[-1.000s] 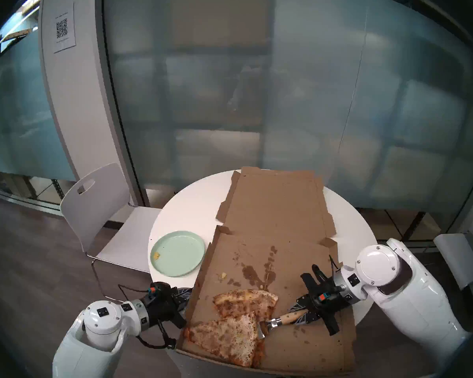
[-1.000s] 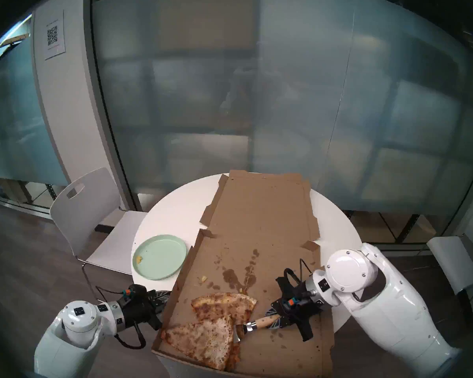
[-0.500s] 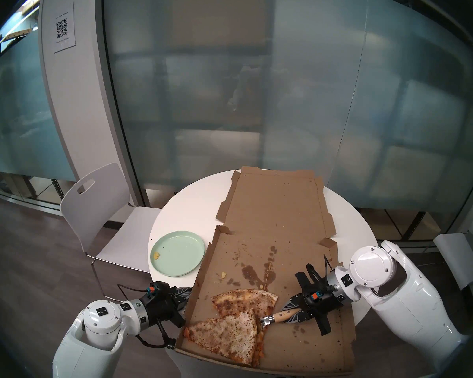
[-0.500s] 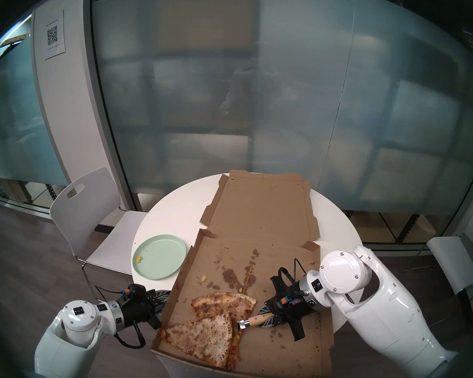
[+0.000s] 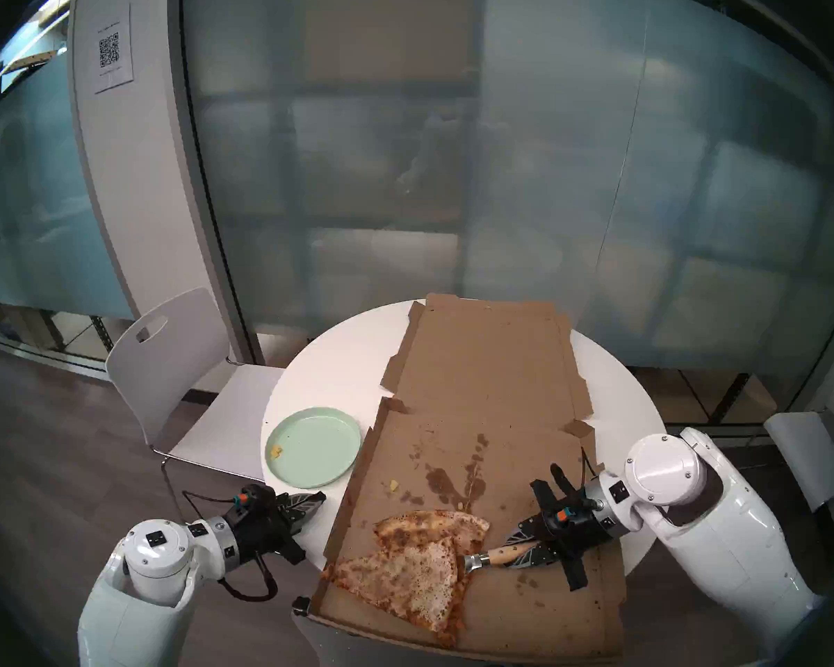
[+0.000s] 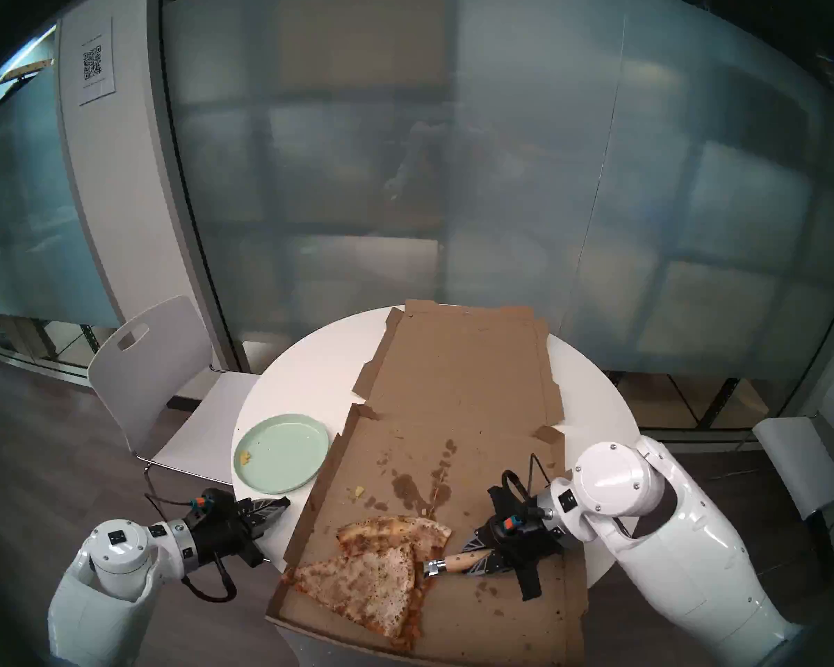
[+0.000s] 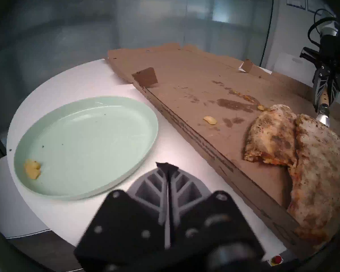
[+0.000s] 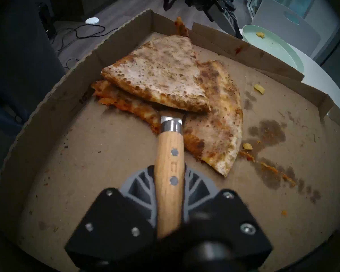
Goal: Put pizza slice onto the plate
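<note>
Left claw (image 5: 315, 499) has drawn back from pizza box (image 5: 477, 411).

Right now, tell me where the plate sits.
In the head view, the plate sits on the white table, left of the pizza box, beyond the left gripper.

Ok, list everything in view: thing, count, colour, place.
pizza slice: one, pale whitish-tan, near left corner of the box, overlapping the other slice.
second slice: one, orange-golden, just behind it.
server: one, wooden handle, metal blade under the pale slice.
pizza box: one, brown cardboard, open on the table.
plate: one, mint green, left of the box, holding a yellow crumb.
table: one, white, round.
chairs: two, white, left and far right.
QR sign: one, white, on the pillar.
left gripper: fingers shut, empty, beside the plate.
right gripper: fingers shut on the server's handle.
</note>
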You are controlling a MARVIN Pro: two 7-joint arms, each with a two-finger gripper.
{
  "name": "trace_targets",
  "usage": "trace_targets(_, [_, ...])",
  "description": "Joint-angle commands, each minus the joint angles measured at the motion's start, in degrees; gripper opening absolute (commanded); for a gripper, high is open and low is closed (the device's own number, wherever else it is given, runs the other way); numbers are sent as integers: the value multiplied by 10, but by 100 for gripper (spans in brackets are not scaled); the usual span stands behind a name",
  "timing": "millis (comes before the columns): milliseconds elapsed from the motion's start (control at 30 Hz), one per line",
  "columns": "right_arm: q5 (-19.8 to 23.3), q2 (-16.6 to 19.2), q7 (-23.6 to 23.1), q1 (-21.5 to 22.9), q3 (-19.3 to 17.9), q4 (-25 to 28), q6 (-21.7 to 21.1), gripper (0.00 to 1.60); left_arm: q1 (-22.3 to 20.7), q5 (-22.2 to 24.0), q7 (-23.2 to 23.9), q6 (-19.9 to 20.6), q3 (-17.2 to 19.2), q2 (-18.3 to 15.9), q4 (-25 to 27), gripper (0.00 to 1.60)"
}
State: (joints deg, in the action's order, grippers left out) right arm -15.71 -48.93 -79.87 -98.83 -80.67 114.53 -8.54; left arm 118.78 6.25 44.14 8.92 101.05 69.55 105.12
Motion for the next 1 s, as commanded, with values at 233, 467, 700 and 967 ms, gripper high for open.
trace_targets(233, [36,-12,12,-17,-44,13,-6,0,15,36,2,-7,42,16,35,22])
trace_targets(467, [55,-14,8,-21,-68,19,-12,0,14,46,4,-3,60,19,43,22])
trace_targets(700, [64,-19,3,-8,-75,30,-24,0,9,51,2,-3,67,27,44,23])
trace_targets(967, [62,-50,14,22,-60,29,-40,0,8,62,-5,-2,84,36,45,23])
